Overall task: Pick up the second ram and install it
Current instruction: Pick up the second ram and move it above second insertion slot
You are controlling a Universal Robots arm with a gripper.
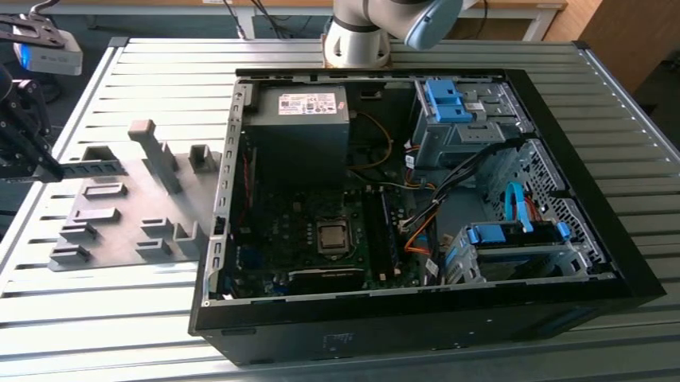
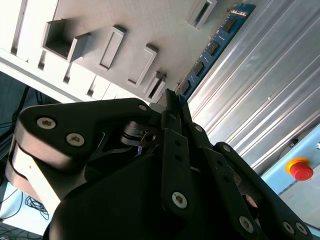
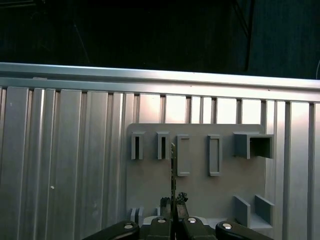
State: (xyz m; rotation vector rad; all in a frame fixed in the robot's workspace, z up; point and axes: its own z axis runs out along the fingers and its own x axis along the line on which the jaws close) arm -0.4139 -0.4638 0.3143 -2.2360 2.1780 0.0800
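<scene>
The second ram [image 2: 215,45] is a thin blue board with black chips, and my gripper [image 2: 172,100] is shut on its near end. In the first wrist view the ram [image 3: 173,167] shows edge-on, rising from the closed fingertips of the gripper [image 3: 173,204]. It hangs above the grey fixture plate [image 3: 200,190], in line with the plate's narrow slot blocks. In the exterior view the black gripper [image 1: 24,155] is at the far left, over the left end of the fixture plate [image 1: 117,215] and well apart from the open computer case [image 1: 425,318].
The case lies open with its motherboard [image 1: 318,239], power supply [image 1: 298,119] and blue drive cages [image 1: 451,99] showing. Upright grey blocks [image 1: 149,151] stand on the fixture plate. A red stop button [image 2: 298,168] sits beyond the slatted metal table [image 1: 138,72].
</scene>
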